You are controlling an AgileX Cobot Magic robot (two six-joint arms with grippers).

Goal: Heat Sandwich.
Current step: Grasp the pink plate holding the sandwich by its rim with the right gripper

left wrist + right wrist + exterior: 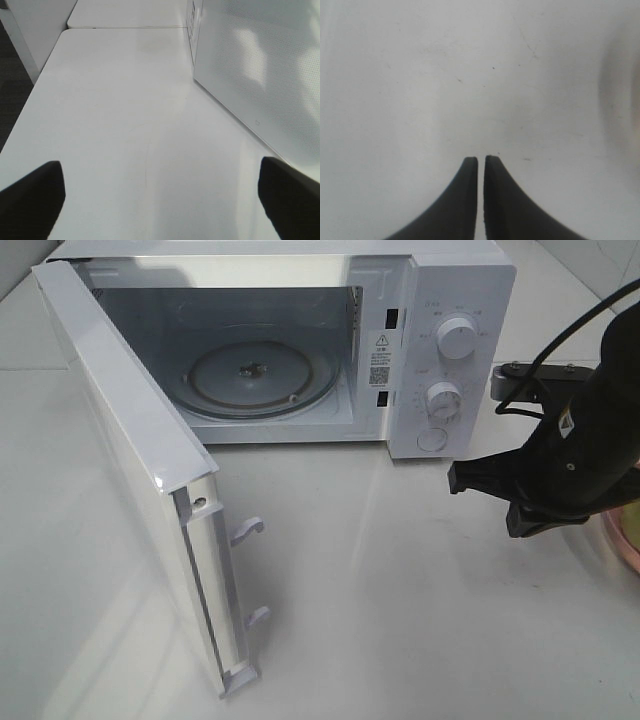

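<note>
Sandwich (632, 520) barely peeks out at the pink plate (612, 542), right of the open microwave (455, 290). The right end effector (481, 162) is pinched almost closed and empty; the left end effector (161, 169) is spread wide and empty.

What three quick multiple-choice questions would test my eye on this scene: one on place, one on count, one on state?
1. Where is the right end effector? A inside the microwave; B on the door; C over the table, outside the microwave.
2. How many dials does the microwave have? A one; B two; C four.
3. The door is: A open; B shut; C missing.
Answers: 1 C, it hangs near the dials; 2 B, one sits above the other; 3 A, it stands out to the left, showing the turntable.
</note>
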